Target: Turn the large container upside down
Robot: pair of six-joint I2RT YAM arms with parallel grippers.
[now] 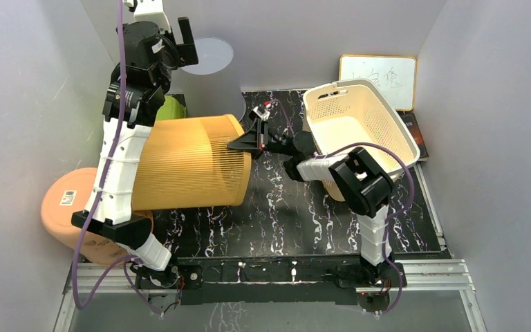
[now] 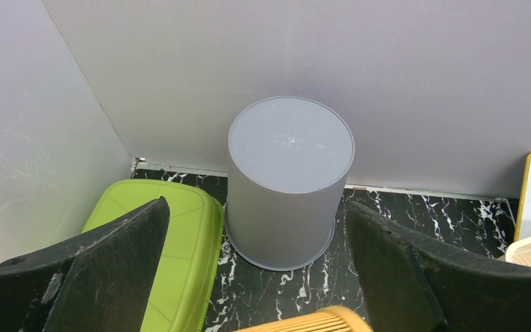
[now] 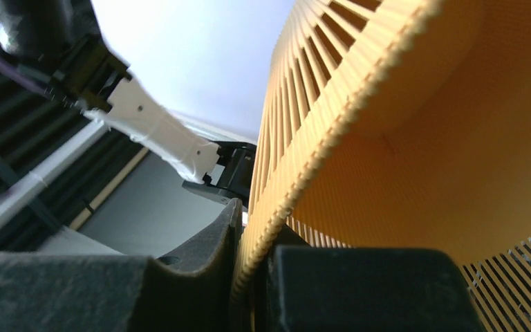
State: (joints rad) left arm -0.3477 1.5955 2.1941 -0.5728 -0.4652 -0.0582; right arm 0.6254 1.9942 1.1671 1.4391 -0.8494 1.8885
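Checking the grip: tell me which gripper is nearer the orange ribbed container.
Right. The right gripper is shut on the rim of the orange ribbed container; the left gripper hangs open above its far side.

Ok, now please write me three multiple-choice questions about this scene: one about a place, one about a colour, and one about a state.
1. Where does the right tool grip the orange bin?
A) at its base
B) at its rim
C) nowhere, it hangs apart from it

2. What colour is the basket on the right of the table?
A) green
B) grey
C) cream

3. In what state is the left tool?
A) open and empty
B) shut on the bin
C) shut on a lid

Answers:
1. B, as the right wrist view shows the jaws closed on the bin's ribbed rim, one on each side.
2. C, as the top view shows a pale cream basket with small holes in its walls.
3. A, as the left wrist view shows its jaws wide apart with nothing held between them.
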